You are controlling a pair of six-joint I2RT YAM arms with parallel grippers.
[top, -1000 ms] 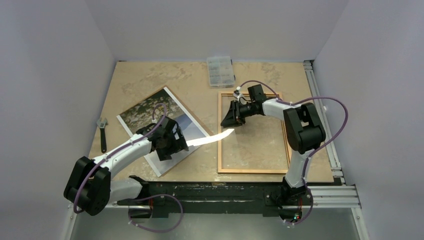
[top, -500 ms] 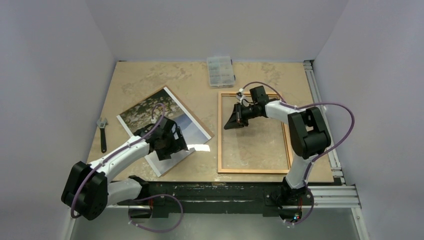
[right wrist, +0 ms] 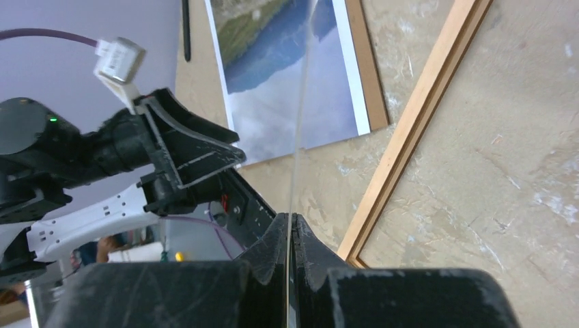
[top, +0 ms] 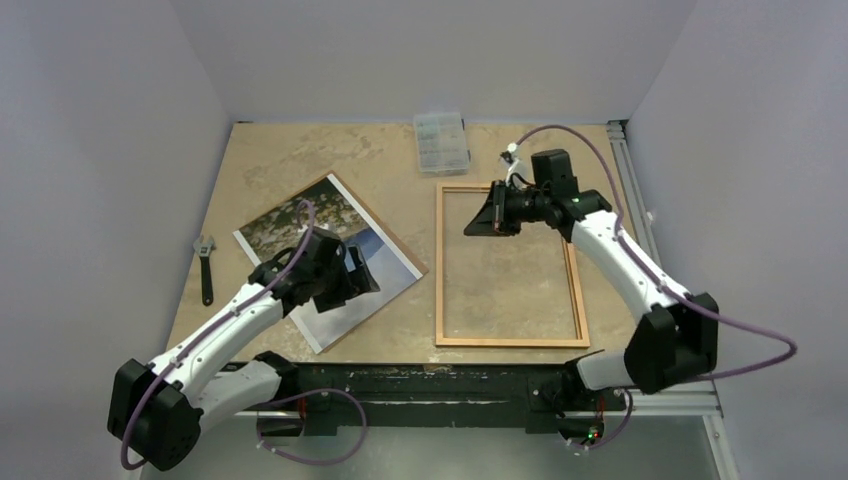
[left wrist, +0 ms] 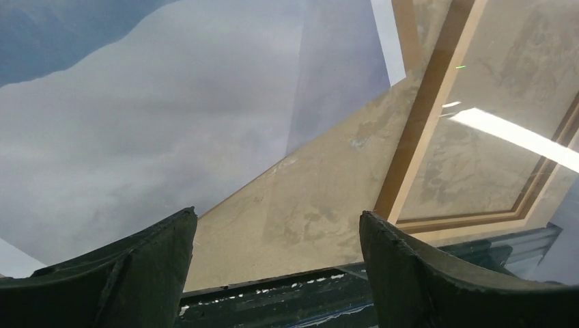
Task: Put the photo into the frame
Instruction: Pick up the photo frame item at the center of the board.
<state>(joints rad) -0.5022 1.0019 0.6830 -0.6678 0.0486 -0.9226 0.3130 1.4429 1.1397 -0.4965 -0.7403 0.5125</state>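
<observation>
The photo (top: 310, 232) lies face up on the table's left half, and shows in the left wrist view (left wrist: 136, 116) and the right wrist view (right wrist: 287, 75). The orange-brown frame (top: 440, 270) lies flat right of centre, its opening showing bare table. My right gripper (top: 472, 226) hovers over the frame's far left corner. In its wrist view the right gripper (right wrist: 291, 225) is shut on a thin clear pane (right wrist: 302, 102), seen edge-on. My left gripper (top: 360, 280) is open over the photo's near right corner, and nothing is between its fingers (left wrist: 276, 225).
A brown backing board (top: 397, 238) lies under the photo. A small clear compartment box (top: 441, 142) stands at the back centre. A wrench (top: 204, 265) lies at the left edge. Aluminium rails (top: 640, 220) run along the right side.
My right gripper has risen and moved back and to the right with the pane. The bright glint between the two grippers has gone. My left gripper has shifted slightly back over the photo.
</observation>
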